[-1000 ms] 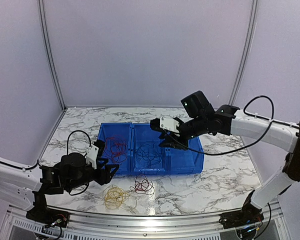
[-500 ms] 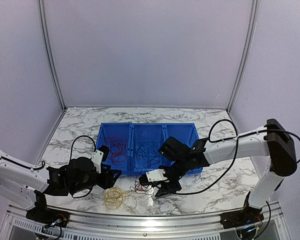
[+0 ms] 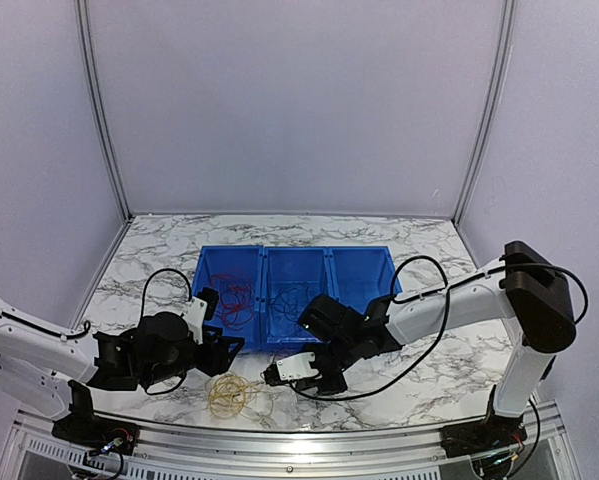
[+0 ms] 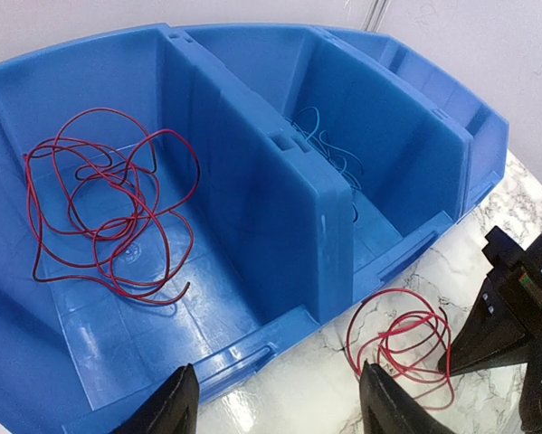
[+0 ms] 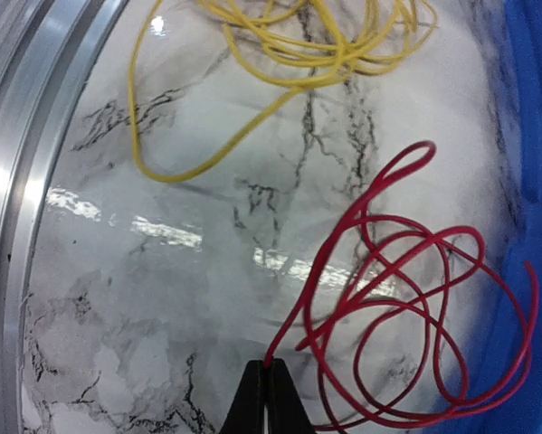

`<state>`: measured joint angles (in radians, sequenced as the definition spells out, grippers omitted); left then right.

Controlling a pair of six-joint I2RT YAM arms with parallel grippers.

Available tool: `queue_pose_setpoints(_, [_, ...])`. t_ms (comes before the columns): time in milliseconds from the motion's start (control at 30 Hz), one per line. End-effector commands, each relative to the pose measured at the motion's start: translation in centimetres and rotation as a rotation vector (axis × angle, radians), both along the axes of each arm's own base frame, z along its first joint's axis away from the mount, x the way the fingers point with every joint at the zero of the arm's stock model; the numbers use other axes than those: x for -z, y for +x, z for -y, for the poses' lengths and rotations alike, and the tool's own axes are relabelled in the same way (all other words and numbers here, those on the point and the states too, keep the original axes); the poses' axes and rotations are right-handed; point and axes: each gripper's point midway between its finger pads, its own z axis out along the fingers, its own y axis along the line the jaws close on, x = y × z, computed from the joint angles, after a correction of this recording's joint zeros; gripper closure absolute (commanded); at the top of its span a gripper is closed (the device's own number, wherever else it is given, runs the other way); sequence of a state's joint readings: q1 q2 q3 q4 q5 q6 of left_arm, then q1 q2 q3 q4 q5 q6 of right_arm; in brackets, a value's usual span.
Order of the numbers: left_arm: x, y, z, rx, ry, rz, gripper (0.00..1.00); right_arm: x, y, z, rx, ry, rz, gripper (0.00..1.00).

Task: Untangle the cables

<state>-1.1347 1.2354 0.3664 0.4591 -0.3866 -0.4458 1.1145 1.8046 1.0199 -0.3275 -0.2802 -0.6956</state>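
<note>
Red cable [image 5: 366,221] looks light, limp and springy. Right gripper [image 5: 266,398] is pressed together, pinching a strand at the coil's seven o'clock. Left gripper [image 4: 278,411] hangs spread, empty.

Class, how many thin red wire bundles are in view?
2. One red wire bundle lies in the left compartment of the blue plastic bin; the other red bundle, on the marble table before it.

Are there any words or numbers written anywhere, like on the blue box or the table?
None: no word, number or sign can be read in any view.
The blue bin, the marble table, the red cable and the yellow cable bear no writing.
</note>
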Motion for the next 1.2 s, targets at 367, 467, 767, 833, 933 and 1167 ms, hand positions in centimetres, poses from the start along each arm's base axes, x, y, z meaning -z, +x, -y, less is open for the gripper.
queue_pose_setpoints(367, [-4.8, -2.9, 1.4, 0.173, -0.003, 0.195, 0.36, -16.6, 0.3, -1.8, -0.077, 0.242, 0.099, 1.0])
queue_pose_setpoints(467, [-6.9, -4.2, 0.9, 0.222, -0.011, 0.299, 0.35, -19.8, 1.3, -1.8, -0.045, 0.29, 0.113, 1.0])
queue_pose_setpoints(767, [-12.2, -4.5, 0.6, 0.195, -0.19, 0.375, 0.34, -23.5, 3.5, -2.3, 0.016, 0.389, 0.029, 1.0])
queue_pose_setpoints(833, [-12.4, -3.7, 0.8, 0.146, -0.185, 0.382, 0.34, -23.4, 3.4, -2.5, 0.01, 0.389, 0.013, 1.0])
queue_pose_setpoints(933, [-12.8, -2.8, 1.6, 0.109, -0.185, 0.41, 0.34, -23.8, 3.2, -2.8, 0.005, 0.4, -0.011, 1.0])
queue_pose_setpoints(1167, [-13.3, -0.3, 3.4, -0.007, -0.126, 0.463, 0.35, -24.7, 2.0, -3.3, -0.028, 0.423, -0.092, 1.0])
